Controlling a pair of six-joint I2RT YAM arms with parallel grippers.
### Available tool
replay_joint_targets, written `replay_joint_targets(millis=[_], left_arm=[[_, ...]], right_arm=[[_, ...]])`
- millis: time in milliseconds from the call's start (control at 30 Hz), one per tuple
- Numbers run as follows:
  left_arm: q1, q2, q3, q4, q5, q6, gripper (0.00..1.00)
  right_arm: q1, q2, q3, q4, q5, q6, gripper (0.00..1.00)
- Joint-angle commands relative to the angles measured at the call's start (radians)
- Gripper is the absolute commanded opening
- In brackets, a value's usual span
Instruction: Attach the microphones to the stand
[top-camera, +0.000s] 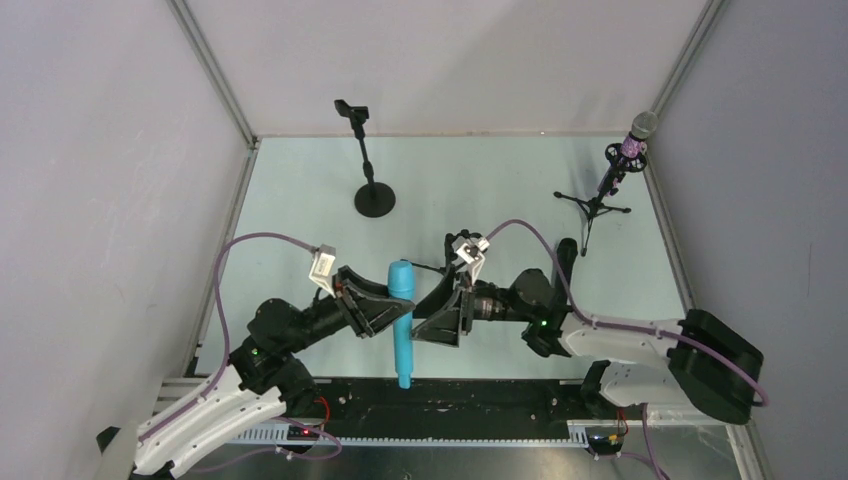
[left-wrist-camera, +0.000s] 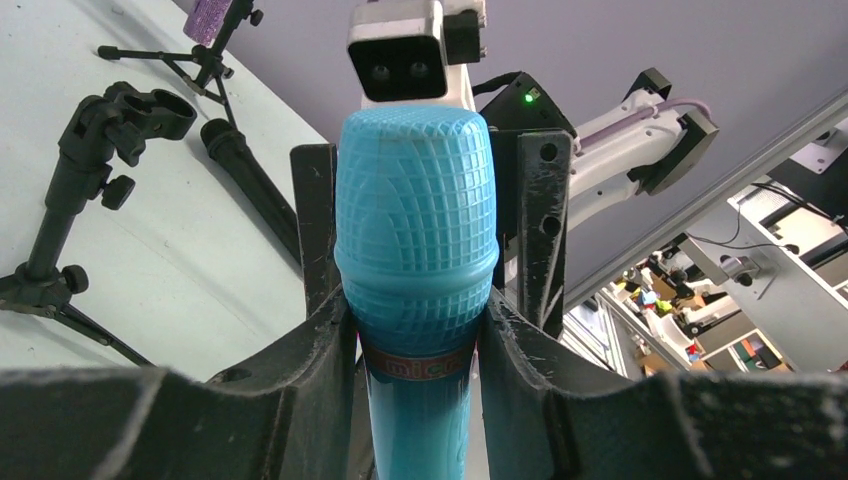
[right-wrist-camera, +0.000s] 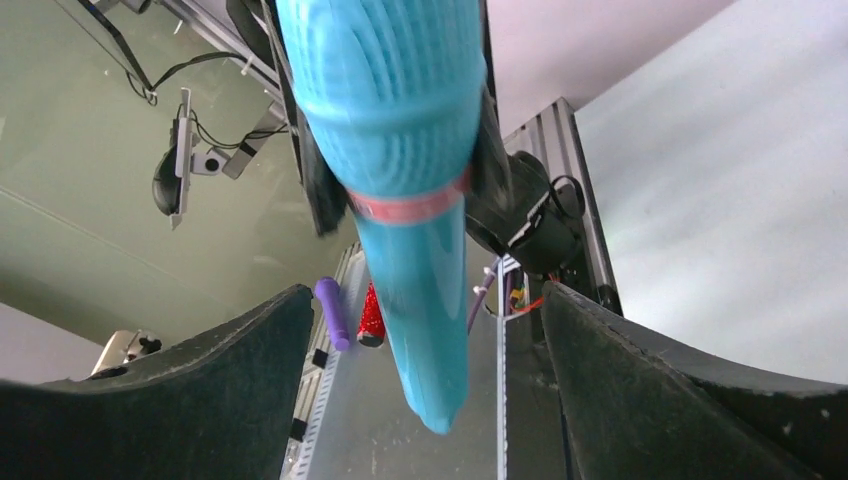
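My left gripper (top-camera: 393, 314) is shut on the turquoise microphone (top-camera: 402, 322) and holds it off the table between the two arms. In the left wrist view its jaws (left-wrist-camera: 415, 335) clamp the microphone (left-wrist-camera: 415, 200) just below the head. My right gripper (top-camera: 420, 328) is open, with its jaws on either side of the turquoise microphone (right-wrist-camera: 400, 120) and apart from it (right-wrist-camera: 425, 300). The purple glittery microphone (top-camera: 632, 148) sits in a tripod stand (top-camera: 598, 205) at the back right. A black microphone (top-camera: 567, 258) lies on the table by the right arm.
A black stand (top-camera: 368, 165) with a round base and an empty clip stands at the back middle. In the left wrist view another black stand (left-wrist-camera: 85, 170) with an empty clip shows near the right arm. Metal rails run along the table's near edge (top-camera: 440, 425).
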Motion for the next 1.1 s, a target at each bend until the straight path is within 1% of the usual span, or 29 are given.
replay_joint_targets(millis=[0,133,400,600,767,833,900,933,967,1000,1033,1067], left_arm=[[-0.004,-0.006,-0.015,0.056,-0.009,-0.021,0.01],[-0.004,-0.005,-0.02,0.062,-0.01,-0.019,0.02],[-0.004,-0.023,-0.019,0.067,-0.038,-0.007,0.02],[-0.004,-0.055,-0.031,0.067,-0.066,-0.011,0.02],[-0.004,-0.071,-0.043,0.067,-0.077,-0.02,0.02],[-0.005,-0.069,-0.047,0.066,-0.074,-0.024,0.03],[-0.005,-0.068,-0.049,0.067,-0.071,-0.029,0.04],[-0.006,-0.068,-0.049,0.066,-0.071,-0.03,0.05],[-0.005,-0.068,-0.051,0.066,-0.072,-0.032,0.06],[-0.004,-0.068,-0.052,0.067,-0.073,-0.032,0.07],[-0.005,-0.069,-0.053,0.067,-0.075,-0.033,0.11],[-0.004,-0.068,-0.053,0.066,-0.078,-0.034,0.13]], right_arm=[[0.021,0.098,0.082,0.238,0.0,0.058,0.88],[0.027,0.163,0.134,0.268,-0.028,0.084,0.85],[0.042,0.215,0.154,0.314,-0.067,0.101,0.73],[0.046,0.246,0.154,0.38,-0.095,0.129,0.61],[0.048,0.252,0.154,0.367,-0.081,0.143,0.56],[0.048,0.254,0.154,0.356,-0.068,0.145,0.52],[0.049,0.251,0.154,0.342,-0.06,0.143,0.45],[0.049,0.248,0.154,0.331,-0.054,0.14,0.38],[0.049,0.246,0.154,0.326,-0.052,0.14,0.34],[0.049,0.243,0.154,0.314,-0.048,0.134,0.27],[0.049,0.241,0.154,0.308,-0.047,0.132,0.24],[0.049,0.241,0.154,0.298,-0.046,0.128,0.17]])
